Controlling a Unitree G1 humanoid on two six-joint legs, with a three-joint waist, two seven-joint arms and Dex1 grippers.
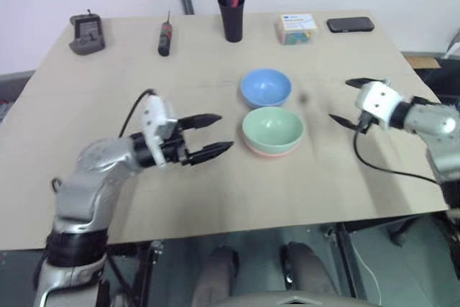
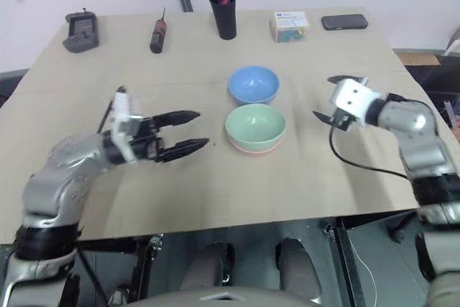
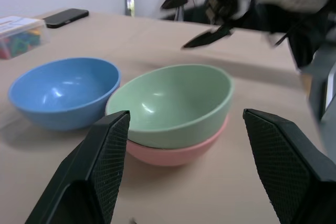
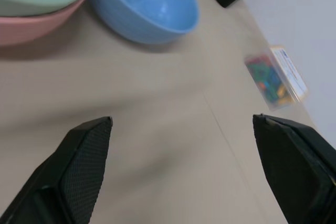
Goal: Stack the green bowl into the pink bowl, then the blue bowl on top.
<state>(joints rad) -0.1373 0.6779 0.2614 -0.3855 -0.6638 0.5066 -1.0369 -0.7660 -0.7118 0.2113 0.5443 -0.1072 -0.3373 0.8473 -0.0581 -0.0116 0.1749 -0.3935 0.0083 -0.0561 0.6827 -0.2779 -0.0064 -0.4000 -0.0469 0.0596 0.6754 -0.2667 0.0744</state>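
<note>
We have the green bowl [image 1: 273,129] already nested in the pink bowl [image 1: 267,152], so 1 of the 2 stacking moves looks done; the blue bowl [image 1: 266,88] sits on the table [image 1: 215,199] just behind the pair, close beside it and possibly touching. Our left gripper [image 1: 214,134] hangs to the left of the stack, its 2 fingers spread and empty. Our right gripper [image 1: 348,102] hovers to the right of both bowls, jaws also spread wide, nothing between them. For the blue bowl, we judge the right gripper the better placed: we should bring 1 finger inside the rim and 1 outside on the near-right edge, pinch firmly, lift clear of the green rim, then centre it before lowering so the stack doesn't slide.
</note>
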